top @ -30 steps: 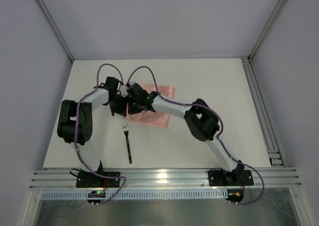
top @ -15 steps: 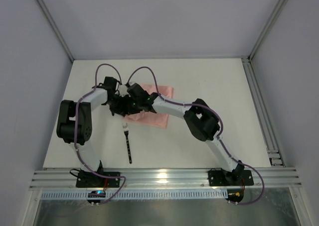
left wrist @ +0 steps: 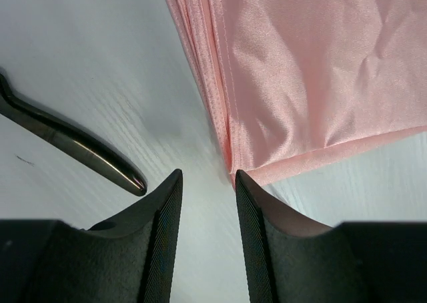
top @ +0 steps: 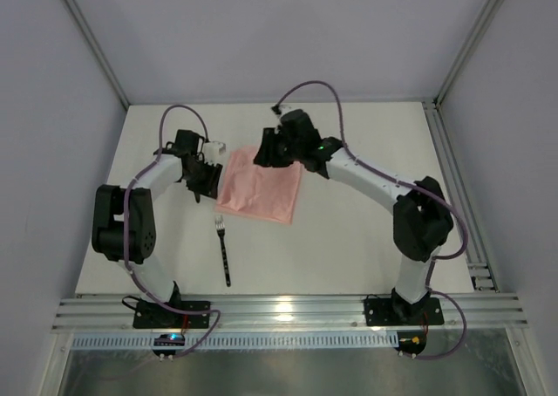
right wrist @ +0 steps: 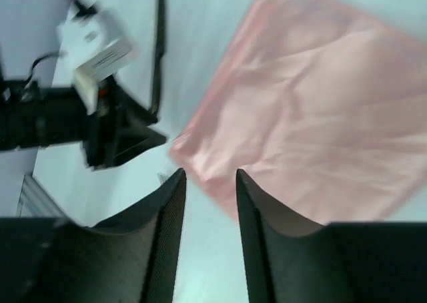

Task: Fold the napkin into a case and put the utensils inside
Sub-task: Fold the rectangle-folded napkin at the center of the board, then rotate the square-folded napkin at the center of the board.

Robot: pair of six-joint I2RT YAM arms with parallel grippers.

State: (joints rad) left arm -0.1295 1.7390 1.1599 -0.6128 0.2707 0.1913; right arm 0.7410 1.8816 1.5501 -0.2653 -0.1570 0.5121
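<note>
Right now, from above, you see the napkin (top: 261, 187) lying as a flat folded oblong on the table (top: 366, 239). No diagonal pocket edge shows, so judge the folding as unfinished. The left gripper (top: 207, 187) sits at its left edge and the right gripper (top: 264, 154) over its far edge, while the fork (top: 225, 249) lies apart on the near side. Through the left wrist camera, your fingers stand slightly apart with nothing between them, low over the table. A corner of the cloth lies just ahead of one fingertip, its stacked layers fanned along the edge. A dark slim utensil, probably the knife (left wrist: 80, 146), ends just beside the other finger. Through the right wrist camera, which is blurred, those fingers are likewise parted and empty above the napkin, with the left gripper close to one corner. Watch the layers: closing on that corner could pinch only some of them and pull the fold open. The glossy cloth also looks likely to slide or bunch if a fingertip pushes rather than pinches. A sideways sweep of the left fingers could knock the knife, and the two grippers work close enough to collide.
</note>
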